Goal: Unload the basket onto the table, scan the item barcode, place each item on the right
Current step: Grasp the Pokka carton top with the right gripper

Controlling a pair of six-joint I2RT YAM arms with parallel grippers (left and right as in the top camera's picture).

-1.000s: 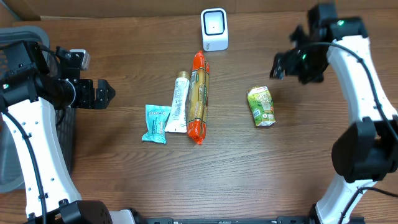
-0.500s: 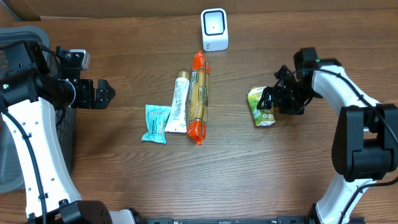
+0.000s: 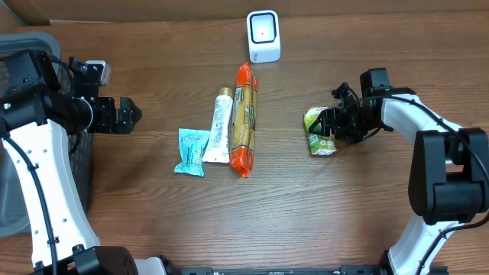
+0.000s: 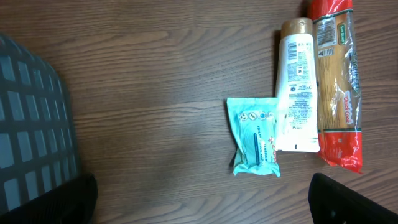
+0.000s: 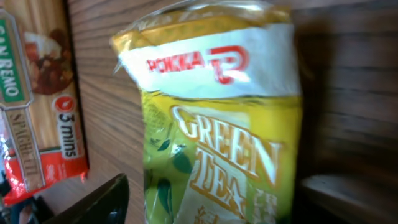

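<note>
The wooden table (image 3: pixel 382 221) looks the same as one second ago. The overhead view is read as a clock, with 12 at the far edge.

The right arm (image 3: pixel 428 130) shows the big change. One second ago it was raised toward 2 o'clock, away from the goods. Now it has come down at 3 o'clock, and the right gripper (image 3: pixel 330 126) is at the green tea carton (image 3: pixel 315 130). In the right wrist view one finger stands on each side of the carton. Whether they already press on it cannot be told.

The left arm (image 3: pixel 46 153) has not moved from 9 o'clock. The left gripper (image 3: pixel 131 116) has its jaws wide apart, with nothing between them, and points toward 3 o'clock.

The grey basket (image 3: pixel 9 206) stays at the table edge at 9 o'clock, partly under the left arm.

Near the centre, the spaghetti pack (image 3: pixel 243 114) lies lengthwise from 12 to 6 o'clock, as before. The toothpaste tube (image 3: pixel 221 126) lies against its 9 o'clock side. The teal wipes packet (image 3: pixel 191 151) touches the tube's lower end, toward 8 o'clock.

The carton lies flat at almost the same spot as one second ago, well apart from the spaghetti pack.

The white scanner (image 3: pixel 263 35) stands at 12 o'clock, unchanged.
</note>
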